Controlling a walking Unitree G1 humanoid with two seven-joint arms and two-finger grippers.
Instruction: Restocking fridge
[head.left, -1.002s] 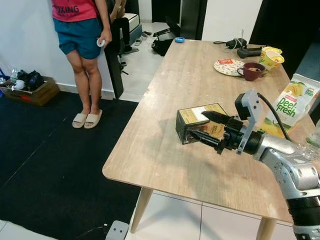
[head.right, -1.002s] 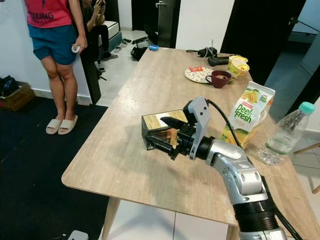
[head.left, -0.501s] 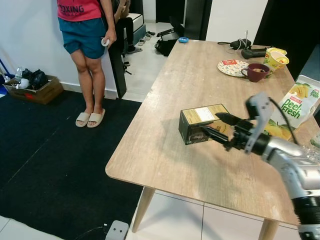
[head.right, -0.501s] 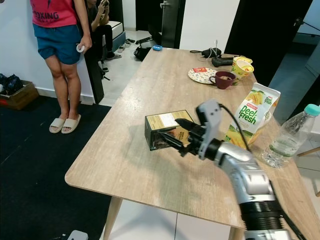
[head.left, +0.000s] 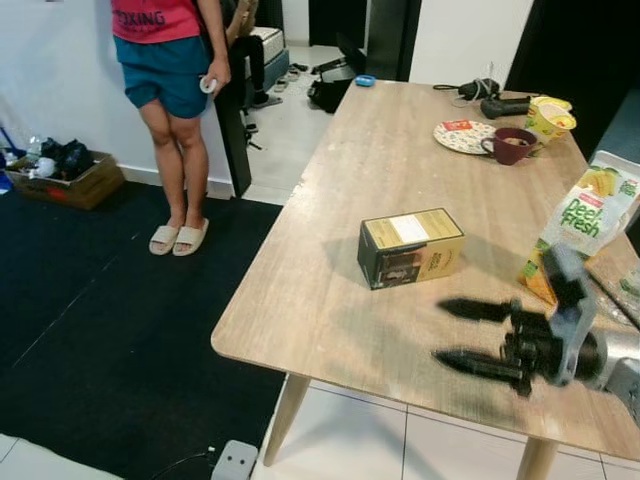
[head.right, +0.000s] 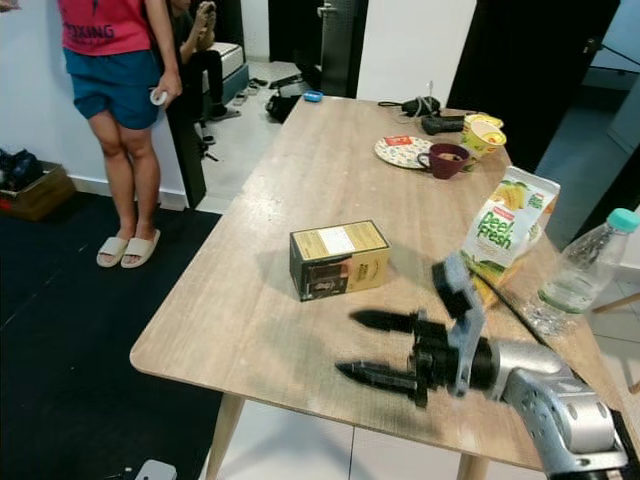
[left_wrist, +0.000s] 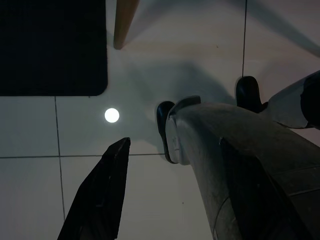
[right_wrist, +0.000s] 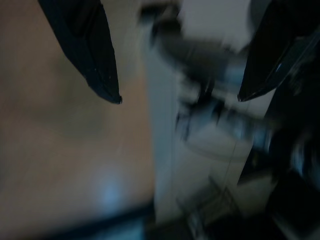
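Wood-grain tabletop carries everything that matters, and the dark-and-gold rectangular carton lying on its long side is the landmark to steer by. It rests free on the wood, touched by nothing. The right gripper hangs over the table on the near side of that carton, apart from it and toward the front edge, its two long black fingers spread wide with nothing between them (the view is smeared, so finer detail of the pads is lost). The left gripper hangs idle by the robot's leg over pale floor tiles, and I cannot tell how its fingers stand. To the right of the carton stands a white-and-yellow Peel Fresh juice pouch, and beyond that a clear plastic bottle with a teal cap; behind the carton, at the far end of the table, sit a round printed plate, a maroon mug and a yellow cup. A person in a red top and teal shorts stands on the floor well to the left of the carton. My judgement is that the step in hand is drawing the right gripper back from the carton, leaving it on the table — so keep the fingers wide and clear of it as the arm withdraws. A careless brush against it would likely just shove it across the smooth wood — or nudge it toward the pouch.
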